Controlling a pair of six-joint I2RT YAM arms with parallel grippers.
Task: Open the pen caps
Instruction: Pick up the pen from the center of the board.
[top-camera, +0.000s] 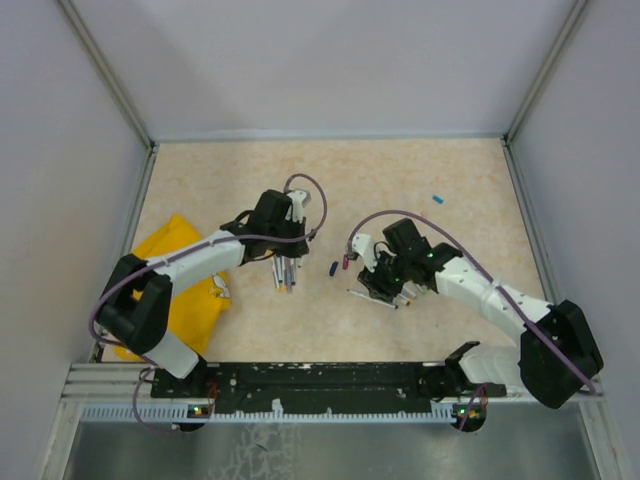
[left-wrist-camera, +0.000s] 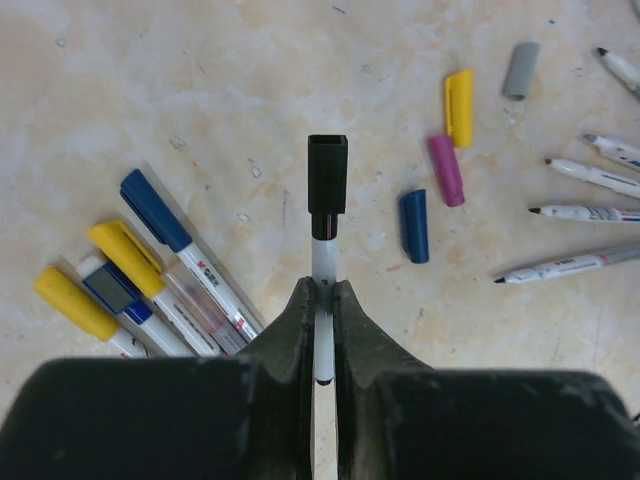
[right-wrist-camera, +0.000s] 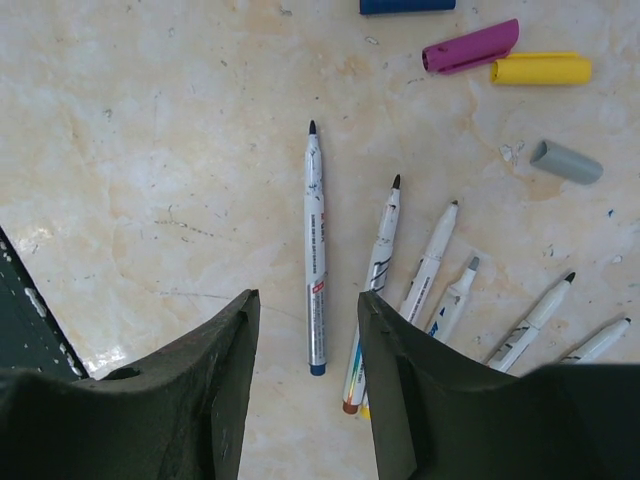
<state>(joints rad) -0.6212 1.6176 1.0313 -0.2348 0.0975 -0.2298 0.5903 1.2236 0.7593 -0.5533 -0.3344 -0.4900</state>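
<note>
My left gripper is shut on the white barrel of a pen whose black cap is still on and points away from the fingers. Several capped pens with blue and yellow caps lie to its left. Loose yellow, magenta, blue and grey caps lie to its right. My right gripper is open and empty above the table. An uncapped pen lies between its fingers, with several more uncapped pens fanned to the right. In the top view the left gripper and right gripper are near the table's middle.
A yellow cloth lies at the left under the left arm. A lone blue cap lies far right. Uncapped pens lie at the right of the left wrist view. Magenta, yellow and grey caps lie beyond the right gripper.
</note>
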